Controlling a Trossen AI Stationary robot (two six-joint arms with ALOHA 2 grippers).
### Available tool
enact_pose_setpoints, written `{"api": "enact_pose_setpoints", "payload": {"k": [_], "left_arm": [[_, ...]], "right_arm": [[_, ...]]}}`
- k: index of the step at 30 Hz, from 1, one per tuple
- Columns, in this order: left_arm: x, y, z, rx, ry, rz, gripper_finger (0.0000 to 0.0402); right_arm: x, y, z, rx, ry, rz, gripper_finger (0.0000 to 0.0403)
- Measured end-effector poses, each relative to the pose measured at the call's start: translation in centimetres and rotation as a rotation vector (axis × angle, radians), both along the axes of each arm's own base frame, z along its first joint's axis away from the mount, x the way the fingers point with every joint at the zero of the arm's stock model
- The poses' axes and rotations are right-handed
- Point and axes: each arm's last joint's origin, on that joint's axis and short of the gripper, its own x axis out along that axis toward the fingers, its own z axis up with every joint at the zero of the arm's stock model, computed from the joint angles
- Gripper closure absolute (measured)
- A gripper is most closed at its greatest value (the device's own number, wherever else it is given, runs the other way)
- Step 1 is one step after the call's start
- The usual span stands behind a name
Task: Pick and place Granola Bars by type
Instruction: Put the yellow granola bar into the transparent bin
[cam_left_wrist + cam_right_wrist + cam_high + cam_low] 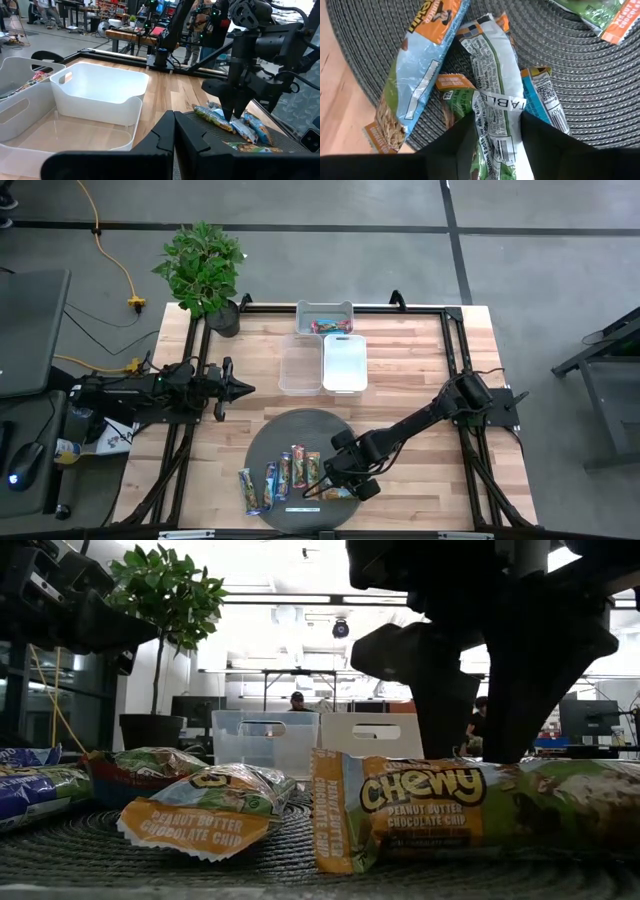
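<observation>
Right gripper (345,486) was lowered on the round mat (262,448), fingers part open around a green granola bar (492,117), not yet gripped. Other bars (285,478) were laid beside. Left gripper (245,388) was closed, parked aside.

Low view: the large orange-and-green foil-wrapped bar (450,808) directly below the right arm's dark jaws reads "CHEWY" and "PEANUT BUTTER CHOCOLATE CHIP". The smaller orange-ended green foil bar (205,810), off to one side of those jaws, reads "PEANUT BUTTER CHOCOLATE CHIP". Right wrist view: the white back panel of the green-edged wrapper (492,107) between the jaws shows "Facts" and a barcode.
</observation>
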Motion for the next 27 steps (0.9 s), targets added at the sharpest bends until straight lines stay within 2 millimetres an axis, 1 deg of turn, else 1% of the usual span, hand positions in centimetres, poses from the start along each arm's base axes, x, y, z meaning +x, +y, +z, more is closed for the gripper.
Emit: {"api": "enact_pose_setpoints", "payload": {"k": [11, 27], "left_arm": [[0.00, 0.00, 0.00, 0.000, 0.000, 0.000, 0.0401], [0.00, 0.00, 0.00, 0.000, 0.000, 0.000, 0.0401]], "right_arm": [[0.36, 0.07, 0.49, 0.006, -0.015, -0.002, 0.0288], [0.37, 0.06, 0.50, 0.005, -0.016, -0.002, 0.0330]]}}
